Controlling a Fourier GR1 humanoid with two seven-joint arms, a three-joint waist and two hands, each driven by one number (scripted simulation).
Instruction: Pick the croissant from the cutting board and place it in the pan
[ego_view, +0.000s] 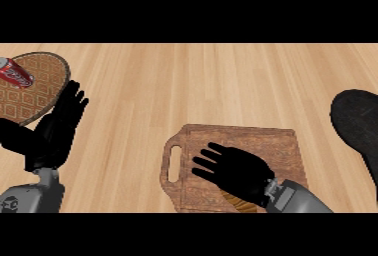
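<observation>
The right hand (235, 171) shows at the lower middle of the head view, palm down, its fingers spread and pointing up and to the left — straight, not curled round anything. Its grey forearm (297, 198) runs off toward the lower right edge. The left hand (53, 131) rests at the left edge, open, fingers up and held together, tilted slightly right — its grey forearm (35, 196) comes in from the lower left corner.
</observation>
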